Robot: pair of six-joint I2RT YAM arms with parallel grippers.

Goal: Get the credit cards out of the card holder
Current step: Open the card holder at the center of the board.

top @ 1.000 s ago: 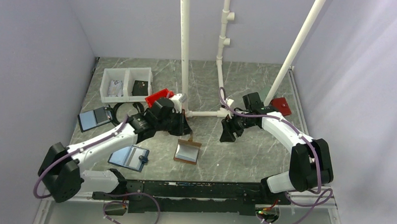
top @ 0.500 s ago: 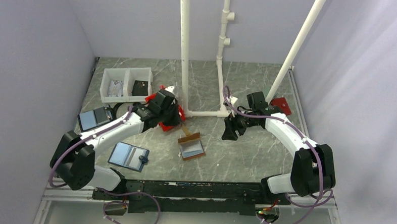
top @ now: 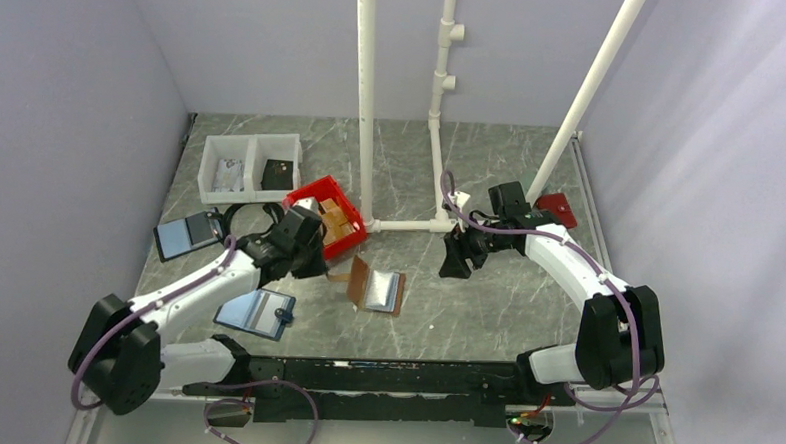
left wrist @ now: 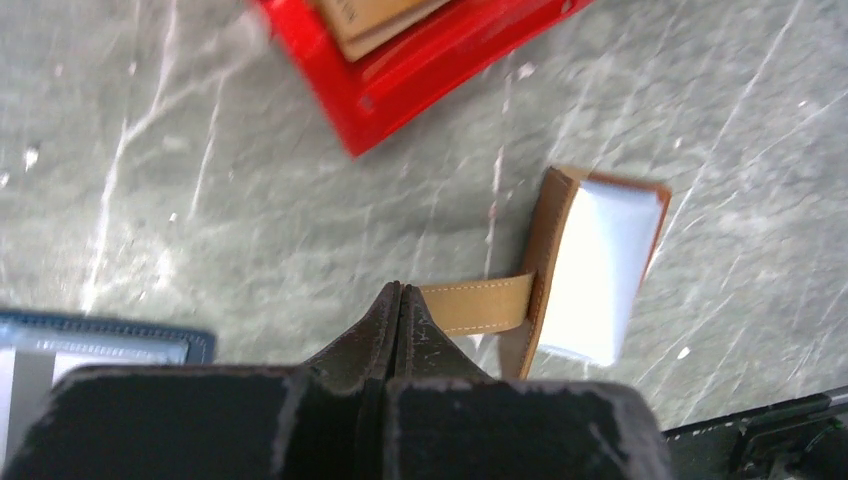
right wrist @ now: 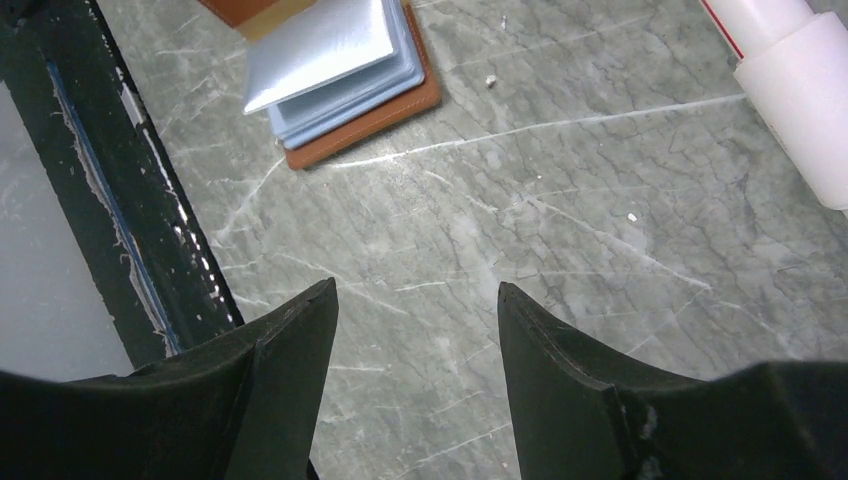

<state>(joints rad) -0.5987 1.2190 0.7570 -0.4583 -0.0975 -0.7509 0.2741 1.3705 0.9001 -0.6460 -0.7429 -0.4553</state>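
Left gripper (left wrist: 400, 300) pinched shut on tan strap (left wrist: 480, 303) of holder (left wrist: 598, 262). Holder lies on marble, pale blue panel up. Right gripper (right wrist: 415, 292) spread wide, gripping nothing, hovering right of holder. Lettering on box (left wrist: 370, 20) in red bin (left wrist: 450, 70) behind holder is cut off, unreadable. Bare marble right of holder; black rail (right wrist: 90, 200) close on holder's near side.
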